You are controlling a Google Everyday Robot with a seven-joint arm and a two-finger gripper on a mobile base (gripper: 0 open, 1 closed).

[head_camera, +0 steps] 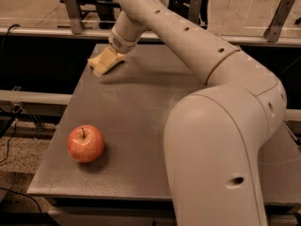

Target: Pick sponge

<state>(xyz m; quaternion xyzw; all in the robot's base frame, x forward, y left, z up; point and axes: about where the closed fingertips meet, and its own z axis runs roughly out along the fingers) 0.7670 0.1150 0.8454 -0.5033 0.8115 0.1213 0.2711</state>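
Gripper: the gripper (112,54) sits low over the far-left corner of the tabletop (141,117), at the end of the white arm (188,46). I cannot tell whether it is open or closed, because its pale yellow end runs into the pale yellow of the sponge.

Sponge: the sponge (99,67) lies at that same far-left corner, near both the back and left edges and right against the gripper. It is flat on the surface, but from here I cannot say whether it is already pinched.

Step in hand: I cannot say whether this is the end of the approach or the grasp itself. The lift has not begun.

How I would do it well: I would come straight down rather than sideways, since a thin soft pad will slide or fold if nudged. I would close across the narrow waist, let the pad compress, and confirm the hold before lifting — a short vertical lift first, then retreat.

Watch for: the corner. A push toward the left or the back could send the sponge off the tabletop, so any correction should pull inward, toward the middle.

Arm: it sweeps from the bulky shoulder at near right up and across to the far left, and it hides much of the right side from me.

Apple: the apple (85,143) rests near the front-left, well apart from the sponge and out of the working path.
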